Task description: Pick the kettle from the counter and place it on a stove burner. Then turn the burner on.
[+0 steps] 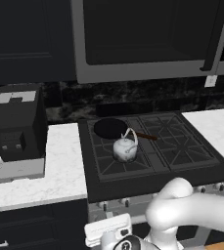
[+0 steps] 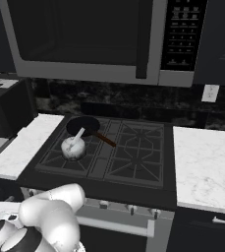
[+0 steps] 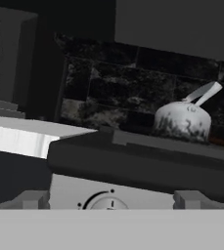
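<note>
Counter (image 1: 59, 166), white marble slab, flanking the stove on both sides; coffee machine (image 1: 16, 128) near its back left. Stove burner (image 1: 121, 151), front left grate, carrying the kettle (image 1: 125, 148) upright; pan (image 1: 111, 128) just behind. Gripper (image 3: 111, 200) low before the stove's front edge, fingers spread wide and empty short of a knob (image 3: 106, 202), kettle above and beyond.
</note>
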Tool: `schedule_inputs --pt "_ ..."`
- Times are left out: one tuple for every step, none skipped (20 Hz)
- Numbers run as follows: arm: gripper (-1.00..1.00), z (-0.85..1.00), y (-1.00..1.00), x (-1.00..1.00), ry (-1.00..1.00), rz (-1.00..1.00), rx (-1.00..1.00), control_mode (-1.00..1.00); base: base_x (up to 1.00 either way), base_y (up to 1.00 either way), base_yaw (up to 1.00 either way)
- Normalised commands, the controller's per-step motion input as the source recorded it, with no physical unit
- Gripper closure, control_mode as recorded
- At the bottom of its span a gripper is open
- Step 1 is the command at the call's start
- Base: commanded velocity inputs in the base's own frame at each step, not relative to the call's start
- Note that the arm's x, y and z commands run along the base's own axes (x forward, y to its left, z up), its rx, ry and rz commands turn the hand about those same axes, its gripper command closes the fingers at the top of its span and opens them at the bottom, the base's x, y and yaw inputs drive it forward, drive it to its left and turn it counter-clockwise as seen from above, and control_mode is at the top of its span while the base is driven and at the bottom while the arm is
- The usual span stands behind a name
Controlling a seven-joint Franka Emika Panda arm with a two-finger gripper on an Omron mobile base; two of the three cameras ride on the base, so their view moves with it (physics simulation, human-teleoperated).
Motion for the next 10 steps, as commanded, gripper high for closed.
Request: schedule_inputs --pt "-1.00 -0.14 0.00 0.14 -0.09 0.02 0.11 -1.00 0.00 0.00 0.00" --pt "-1.00 -0.14 0.00 0.16 -0.08 0.02 0.11 -1.00 0.00 0.00 0.00" --pt "-1.00 -0.14 0.00 0.16 -0.07 0.02 0.12 -1.00 0.00 0.00 0.00" --pt "-1.00 -0.14 0.00 0.15 -0.07 0.03 0.12 -1.00 0.00 0.00 0.00" --pt "-1.00 -0.12 0.00 0.15 -0.07 0.03 0.13 -1.00 0.00 0.00 0.00" --pt "-1.00 -0.13 0.00 0.16 -0.07 0.03 0.14 -1.00 0.00 0.00 0.00" --pt "-1.00 -0.14 0.00 0.16 -0.07 0.04 0.15 -1.00 0.00 0.00 0.00" --pt "-1.00 -0.16 0.00 0.16 -0.07 0.04 0.15 -1.00 0.00 0.00 0.00" --pt "-1.00 -0.18 -0.04 0.16 -0.07 0.04 0.17 -1.00 0.00 0.00 0.00" --pt "-1.00 -0.19 -0.09 0.15 -0.06 0.04 0.19 -1.00 0.00 0.00 0.00"
